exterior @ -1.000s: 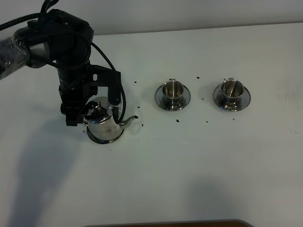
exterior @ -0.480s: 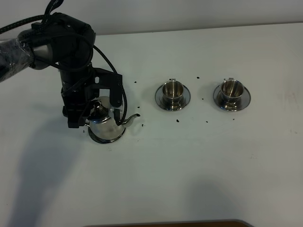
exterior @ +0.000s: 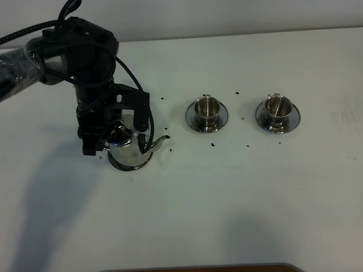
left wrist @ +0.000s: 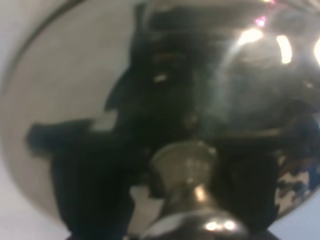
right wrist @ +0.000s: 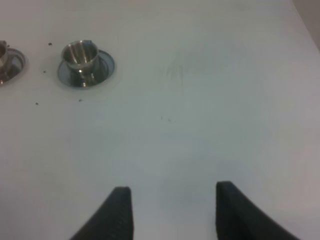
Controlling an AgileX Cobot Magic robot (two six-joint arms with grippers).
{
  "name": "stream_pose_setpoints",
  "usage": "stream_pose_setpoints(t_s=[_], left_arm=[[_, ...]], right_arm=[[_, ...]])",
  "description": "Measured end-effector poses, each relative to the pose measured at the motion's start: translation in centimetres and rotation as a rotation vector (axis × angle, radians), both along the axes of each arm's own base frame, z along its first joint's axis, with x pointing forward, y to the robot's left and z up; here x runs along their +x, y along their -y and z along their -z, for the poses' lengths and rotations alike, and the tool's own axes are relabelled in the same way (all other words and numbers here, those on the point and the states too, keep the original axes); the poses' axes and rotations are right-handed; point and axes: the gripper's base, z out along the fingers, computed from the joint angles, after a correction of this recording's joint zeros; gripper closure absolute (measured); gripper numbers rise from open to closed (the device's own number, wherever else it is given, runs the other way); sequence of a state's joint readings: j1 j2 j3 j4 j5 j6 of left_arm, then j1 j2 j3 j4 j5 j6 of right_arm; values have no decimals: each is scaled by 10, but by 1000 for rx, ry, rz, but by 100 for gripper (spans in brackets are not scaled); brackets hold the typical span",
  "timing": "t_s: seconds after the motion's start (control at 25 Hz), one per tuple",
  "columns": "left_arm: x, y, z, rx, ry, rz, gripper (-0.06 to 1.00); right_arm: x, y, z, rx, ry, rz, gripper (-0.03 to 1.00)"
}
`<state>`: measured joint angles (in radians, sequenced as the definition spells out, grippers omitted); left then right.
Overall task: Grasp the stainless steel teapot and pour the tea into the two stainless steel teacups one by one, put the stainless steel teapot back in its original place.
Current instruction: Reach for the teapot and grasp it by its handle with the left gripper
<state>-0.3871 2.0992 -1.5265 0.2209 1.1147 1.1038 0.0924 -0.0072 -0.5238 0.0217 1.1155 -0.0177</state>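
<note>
- The stainless steel teapot (exterior: 129,152) stands upright on its round saucer (exterior: 120,166), on the left part of the white desk (exterior: 227,198)
- Its thin spout (exterior: 159,140) points toward the two cups
- The left hand (exterior: 113,131) is down over the top of the teapot, with black parts on both sides of the lid
- From above, the arm hides the handle, so I cannot tell whether the fingers are pinching it or only flanking it
- The left wrist view is blurred: it shows a shiny curved steel surface (left wrist: 250,85) full of dark reflections, with what looks like the lid knob (left wrist: 186,167) close to the lens
- The nearer teacup (exterior: 207,107) sits upright on its own saucer (exterior: 193,120), well apart from the teapot
- The farther teacup (exterior: 277,106) sits on a second saucer (exterior: 292,120), beside the first pair and apart from it
- A few dark specks (exterior: 212,144) lie scattered on the desk around the cups
- The right hand (right wrist: 173,187) hangs above bare desk with its two dark fingers spread and nothing between them
- Its wrist view shows the farther teacup off to one side
</note>
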Motion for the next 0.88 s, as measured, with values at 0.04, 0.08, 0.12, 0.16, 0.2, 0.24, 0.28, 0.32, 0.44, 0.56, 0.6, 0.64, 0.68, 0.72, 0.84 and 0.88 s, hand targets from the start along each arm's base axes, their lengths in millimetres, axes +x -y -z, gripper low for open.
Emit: stream_pose_setpoints(t_s=[0.04,0.08,0.12,0.16,0.2,0.24,0.28,0.32,0.44,0.56,0.6,0.64,0.68,0.72,0.84,0.88], left_arm=[[0,0,1,1,-2,1,54],[0,0,1,1,-2,4,55],[0,1,1,1,-3,7,55],[0,1,1,2,-4,11,56],[-1,1,1,2,-7,14,56],[-1,1,1,3,-10,17,57],[-1,1,1,4,-12,20,58],[-1,1,1,4,-14,22,59],[-1,1,1,5,-15,24,64],[-1,1,1,6,-17,25,69],[-1,1,1,6,-18,26,69],[-1,1,1,6,-18,26,69],[-1,1,1,6,-18,26,69],[-1,1,1,6,-18,27,69],[-1,1,1,6,-18,28,69],[-1,1,1,6,-19,30,69]], right_arm=[[0,0,0,0,0,0,58],[0,0,0,0,0,0,58],[0,0,0,0,0,0,58],[0,0,0,0,0,0,58],[0,0,0,0,0,0,58],[0,0,0,0,0,0,58],[0,0,0,0,0,0,58],[0,0,0,0,0,0,58],[0,0,0,0,0,0,58],[0,0,0,0,0,0,58],[0,0,0,0,0,0,58],[0,0,0,0,0,0,58],[0,0,0,0,0,0,58],[0,0,0,0,0,0,58],[0,0,0,0,0,0,58],[0,0,0,0,0,0,58]])
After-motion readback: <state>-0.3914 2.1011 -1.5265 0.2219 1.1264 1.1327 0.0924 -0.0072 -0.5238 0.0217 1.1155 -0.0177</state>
